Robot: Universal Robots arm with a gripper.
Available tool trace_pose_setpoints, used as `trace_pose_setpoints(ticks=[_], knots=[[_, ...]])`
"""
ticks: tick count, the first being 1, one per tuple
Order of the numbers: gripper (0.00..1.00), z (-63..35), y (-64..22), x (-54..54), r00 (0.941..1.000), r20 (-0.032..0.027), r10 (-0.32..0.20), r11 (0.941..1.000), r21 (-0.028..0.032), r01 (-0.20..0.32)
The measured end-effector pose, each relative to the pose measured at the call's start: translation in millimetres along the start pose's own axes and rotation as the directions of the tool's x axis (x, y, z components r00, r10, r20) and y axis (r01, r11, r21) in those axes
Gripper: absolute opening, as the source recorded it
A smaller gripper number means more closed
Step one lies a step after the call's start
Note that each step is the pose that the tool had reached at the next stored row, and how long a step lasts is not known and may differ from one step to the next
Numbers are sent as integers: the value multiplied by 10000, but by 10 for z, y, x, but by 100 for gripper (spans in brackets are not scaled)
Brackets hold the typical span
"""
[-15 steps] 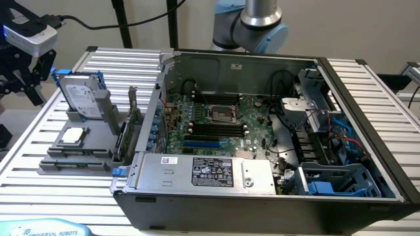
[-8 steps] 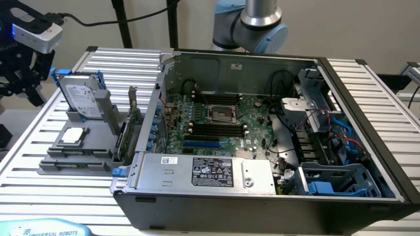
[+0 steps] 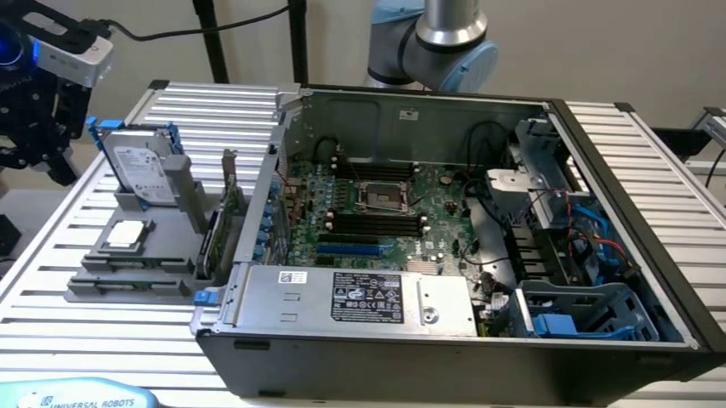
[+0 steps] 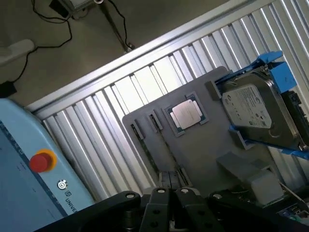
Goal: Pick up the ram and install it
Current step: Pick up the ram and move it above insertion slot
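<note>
Your pincer (image 4: 171, 192) is closed with nothing between its fingers, and it hangs in the air touching nothing. Below it, and well apart from it, the ram (image 3: 127, 285) sits on edge in a narrow holder on the grey tray (image 4: 203, 150), not yet picked up. With the jaws shut like this, a descent would put the fingertips on the stick's thin top edge instead of either side of it, and that could chip it or jam it in the holder. A second narrow holder runs just beside the first, so a small sideways error could put a finger in the wrong groove. Farther from the pincer than the ram lie the CPU (image 4: 186, 114) and then the hard drive (image 4: 256, 108), both near enough to be clipped by a low sweep. Beyond them a green card (image 3: 230, 208) stands upright between the tray and the case (image 3: 618, 161), so a flat carry could catch it or the case wall. At the motherboard (image 3: 426, 183), the slots (image 3: 375, 223) lie close together; a tilted stick would likely bind rather than seat.
</note>
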State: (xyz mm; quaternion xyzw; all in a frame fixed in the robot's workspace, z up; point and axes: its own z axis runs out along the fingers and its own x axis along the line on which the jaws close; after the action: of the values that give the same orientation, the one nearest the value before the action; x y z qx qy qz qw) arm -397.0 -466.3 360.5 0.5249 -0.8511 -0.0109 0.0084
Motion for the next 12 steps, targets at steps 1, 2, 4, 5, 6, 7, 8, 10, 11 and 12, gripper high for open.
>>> trace_pose_setpoints(ticks=[1,2,4,5,6,7,8,10,11,12], knots=[[11,3,0,0,9998,-6,-190,9998,0,190],[11,6,0,0,9993,-10,-371,9993,1,371],[11,12,0,0,9973,-20,-730,9973,1,730],[11,15,0,0,9958,-25,-913,9958,1,913],[11,19,0,0,9940,-31,-1093,9940,1,1093],[11,23,0,0,9919,-35,-1271,9919,1,1271],[11,29,-1,0,9894,-39,-1449,9894,2,1449],[11,41,-1,0,9836,-50,-1803,9836,0,1803],[11,50,-1,0,9798,-55,-1997,9799,1,1997],[11,58,-1,0,9763,-59,-2161,9764,0,2161]])
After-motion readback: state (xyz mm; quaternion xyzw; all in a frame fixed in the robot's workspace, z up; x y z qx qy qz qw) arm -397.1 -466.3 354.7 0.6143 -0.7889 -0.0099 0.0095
